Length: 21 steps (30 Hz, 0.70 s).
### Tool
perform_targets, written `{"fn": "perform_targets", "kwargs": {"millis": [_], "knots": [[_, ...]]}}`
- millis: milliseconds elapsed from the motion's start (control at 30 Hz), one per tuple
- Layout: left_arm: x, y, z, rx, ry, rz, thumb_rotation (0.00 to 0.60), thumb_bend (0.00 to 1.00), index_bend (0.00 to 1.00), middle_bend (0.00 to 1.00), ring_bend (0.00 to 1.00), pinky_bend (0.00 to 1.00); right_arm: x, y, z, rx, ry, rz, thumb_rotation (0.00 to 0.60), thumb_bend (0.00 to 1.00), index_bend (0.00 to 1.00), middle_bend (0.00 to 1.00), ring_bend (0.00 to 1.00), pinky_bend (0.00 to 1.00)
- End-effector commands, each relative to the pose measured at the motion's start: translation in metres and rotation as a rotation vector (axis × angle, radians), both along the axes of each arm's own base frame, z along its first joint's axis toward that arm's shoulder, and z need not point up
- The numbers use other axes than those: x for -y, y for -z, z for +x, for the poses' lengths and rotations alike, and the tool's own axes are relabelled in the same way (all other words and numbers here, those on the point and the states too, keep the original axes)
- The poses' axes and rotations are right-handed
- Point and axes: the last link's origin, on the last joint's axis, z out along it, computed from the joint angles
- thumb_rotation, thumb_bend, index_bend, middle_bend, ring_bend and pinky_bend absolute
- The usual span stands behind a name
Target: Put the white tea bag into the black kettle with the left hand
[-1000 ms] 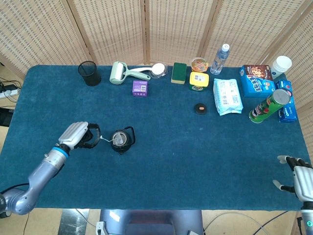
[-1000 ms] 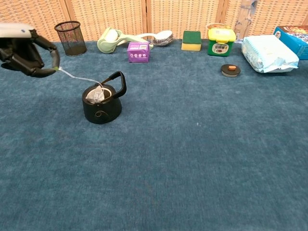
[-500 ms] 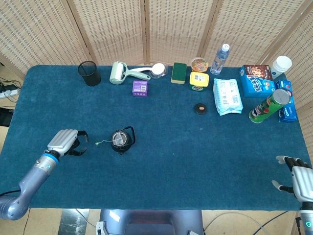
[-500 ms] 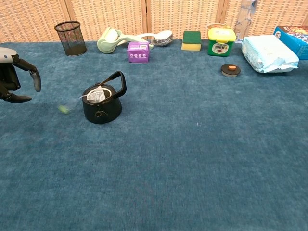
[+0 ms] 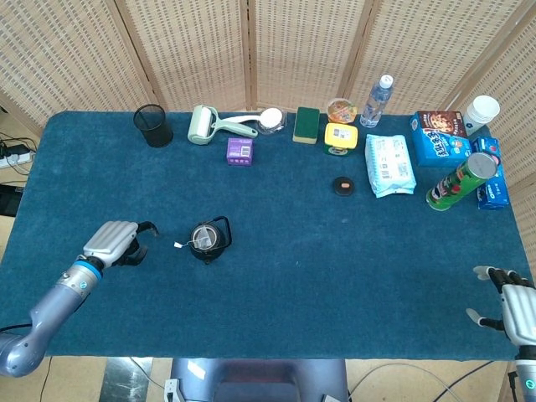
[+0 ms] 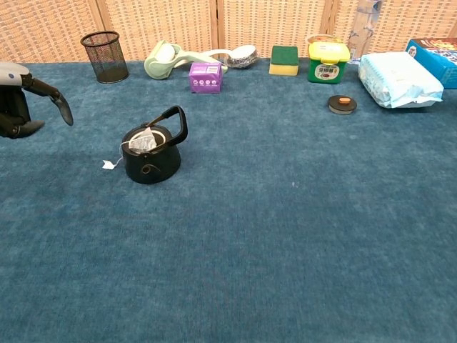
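Since the earlier frame the left hand (image 6: 18, 96) has let go and withdrawn left, fingers (image 6: 61, 107) apart, empty. White tea bag (image 6: 145, 141) sits crumpled inside the black kettle (image 6: 151, 158); its tag (image 6: 108, 164) lies on the surface (image 6: 285, 236). Right hand (image 5: 512, 308) rests spread, holding nothing.

Both hands (image 5: 111, 243) (image 5: 512, 308) empty, fingers apart

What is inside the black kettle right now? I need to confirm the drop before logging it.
The white tea bag sits in the black kettle's open mouth, its string and tag trailing outside onto the cloth. The kettle's wall hides anything deeper.
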Motion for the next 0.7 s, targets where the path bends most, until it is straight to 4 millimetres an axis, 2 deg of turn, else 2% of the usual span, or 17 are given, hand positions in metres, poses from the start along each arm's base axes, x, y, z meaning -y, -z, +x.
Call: {"fn": "perform_targets", "kwargs": {"millis": [33, 200, 467, 600, 700], "knots": [[-0.001, -0.008, 0.014, -0.060, 0.040, -0.093, 0.600, 0.89, 0.23, 1.00, 0.97, 0.93, -0.001, -0.001, 0.000, 0.003, -0.001, -0.003, 0.600, 0.10, 0.29, 0.39, 0.32, 0.38], [-0.001, -0.012, 0.029, -0.091, 0.046, -0.189, 0.600, 1.00, 0.17, 1.00, 0.99, 0.95, -0.004, -0.002, -0.002, 0.009, 0.006, -0.008, 0.600, 0.10, 0.30, 0.42, 0.33, 0.39], [-0.008, -0.009, 0.040, -0.107, 0.025, -0.254, 0.600, 1.00, 0.11, 1.00, 1.00, 0.95, -0.007, -0.003, -0.005, 0.019, 0.019, -0.007, 0.600, 0.10, 0.32, 0.47, 0.33, 0.39], [-0.012, -0.002, 0.042, -0.113, 0.009, -0.287, 0.600, 1.00, 0.01, 1.00, 1.00, 0.95, -0.009, -0.004, -0.008, 0.023, 0.026, -0.009, 0.600, 0.10, 0.34, 0.49, 0.33, 0.39], [-0.018, 0.004, 0.043, -0.114, -0.004, -0.308, 0.600, 1.00, 0.00, 1.00, 1.00, 0.95, -0.010, -0.006, -0.009, 0.026, 0.031, -0.011, 0.600, 0.10, 0.35, 0.49, 0.33, 0.40]]}}
